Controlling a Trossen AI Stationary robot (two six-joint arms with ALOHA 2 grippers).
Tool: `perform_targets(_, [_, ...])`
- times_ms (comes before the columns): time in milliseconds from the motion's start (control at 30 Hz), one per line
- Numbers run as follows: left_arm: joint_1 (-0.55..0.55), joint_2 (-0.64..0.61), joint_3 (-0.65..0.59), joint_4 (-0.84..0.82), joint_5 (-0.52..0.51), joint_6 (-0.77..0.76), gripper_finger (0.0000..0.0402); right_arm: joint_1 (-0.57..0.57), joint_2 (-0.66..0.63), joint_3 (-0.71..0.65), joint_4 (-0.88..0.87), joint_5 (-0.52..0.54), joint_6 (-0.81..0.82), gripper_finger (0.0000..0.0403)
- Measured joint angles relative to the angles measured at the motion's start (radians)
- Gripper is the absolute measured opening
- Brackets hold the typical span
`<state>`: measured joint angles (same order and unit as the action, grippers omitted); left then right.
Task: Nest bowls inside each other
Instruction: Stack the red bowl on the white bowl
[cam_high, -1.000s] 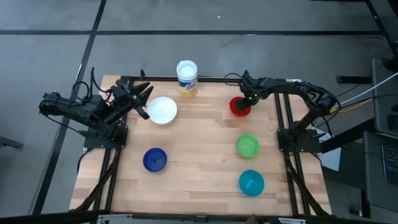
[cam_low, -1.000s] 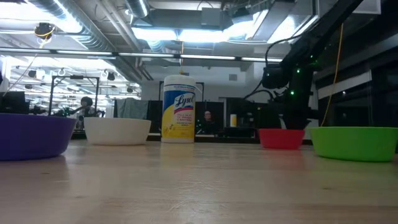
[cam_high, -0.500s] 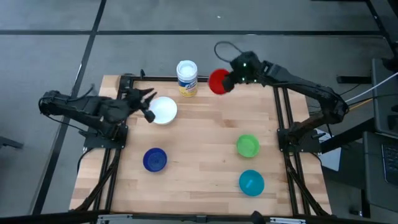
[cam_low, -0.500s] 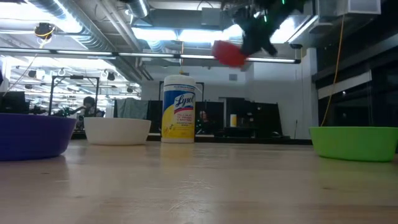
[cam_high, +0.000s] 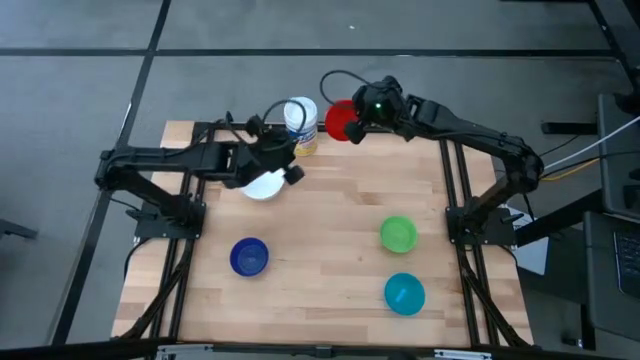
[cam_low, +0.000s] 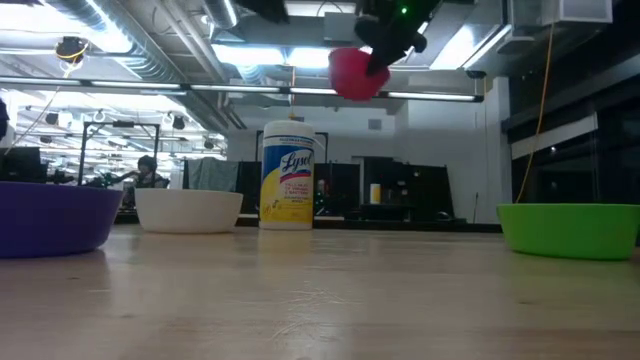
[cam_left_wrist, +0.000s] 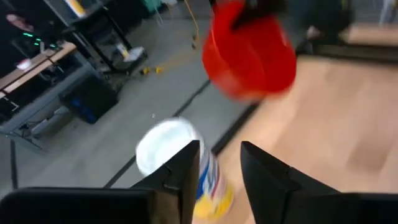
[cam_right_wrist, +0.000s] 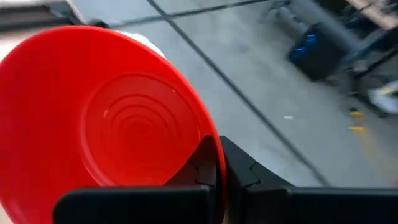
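Red bowl (cam_high: 341, 120) up in the air at the far edge of the table (cam_high: 330, 240), just beside the tall white wipes canister (cam_high: 300, 125), pinched by its rim in the right gripper (cam_high: 360, 118); jaws clenched on the rim, plain in the right wrist view, with the red bowl (cam_right_wrist: 106, 124) filling that picture and the dark fingertips (cam_right_wrist: 214, 165) closed over its edge. In the low view, red bowl (cam_low: 352, 72) hanging high above the canister (cam_low: 287, 176), tilted, under the right gripper (cam_low: 385, 45).

White bowl (cam_high: 262, 183) on the table near the far left, partly covered from above by the left gripper (cam_high: 285, 160). Left gripper fingers (cam_left_wrist: 186, 171) parted with a clear gap and nothing between them, aimed toward the canister top (cam_left_wrist: 168, 146) and the raised red bowl (cam_left_wrist: 249, 59). From table height, white bowl (cam_low: 189, 211) upright just left of the canister.

Dark blue bowl (cam_high: 249, 256) alone on the near left of the table, well apart from the white one; close to the low camera at the frame's left edge (cam_low: 55, 218). Green bowl (cam_high: 398, 234) on the right side, with the teal bowl (cam_high: 404, 294) nearer the front edge, the two close but not touching. Green bowl (cam_low: 568, 228) upright at the right of the low view. No bowl sitting inside another.
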<state>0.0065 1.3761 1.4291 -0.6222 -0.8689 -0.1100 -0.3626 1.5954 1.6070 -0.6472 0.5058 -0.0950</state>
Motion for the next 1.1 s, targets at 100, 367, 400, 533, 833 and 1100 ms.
perform_targets(100, [0.009,0.014,0.030,0.024,-0.001,0.006,0.0138,0.014,0.015,0.000,0.037,0.052,-0.061,0.0001])
perform_targets(367, [0.045,0.024,0.041,0.036,0.025,-0.022,0.0163,0.038,0.015,0.000,0.166,-0.008,-0.134,0.0001])
perform_targets(400, [0.055,0.029,0.041,0.036,0.024,-0.024,0.0163,0.040,0.014,0.000,0.178,-0.022,-0.136,0.0001])
perform_targets(533, [0.098,0.056,0.041,0.044,0.035,-0.035,0.0155,0.054,0.013,0.000,0.194,-0.054,-0.137,0.0001])
perform_targets(833, [0.129,0.090,0.040,0.169,0.105,0.008,0.0139,0.055,0.013,0.000,0.197,-0.076,-0.136,0.0001])
perform_targets(1100, [0.116,0.090,0.040,0.234,0.134,0.018,0.0138,0.028,0.012,0.001,0.201,-0.082,-0.134,0.0001])
